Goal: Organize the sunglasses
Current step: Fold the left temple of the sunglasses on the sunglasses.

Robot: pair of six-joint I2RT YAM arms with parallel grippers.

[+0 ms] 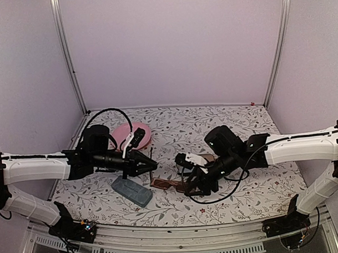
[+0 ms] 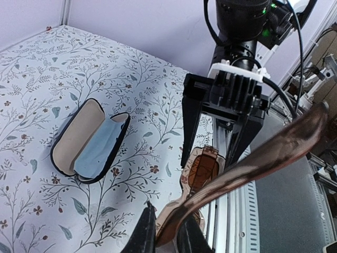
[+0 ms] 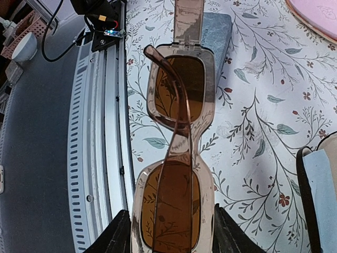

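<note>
Black glasses case [image 2: 73, 138] lies open with a blue cloth [image 2: 99, 150] inside. The left claw [image 2: 167, 234] pinches the brown sunglasses [image 3: 179, 89] by one arm; the right claw [image 3: 171, 234] is opening around their front.

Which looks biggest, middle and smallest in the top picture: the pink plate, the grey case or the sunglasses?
1. pink plate, though the left arm hides part
2. grey case, nearly as big
3. sunglasses, partly under the right gripper
</note>
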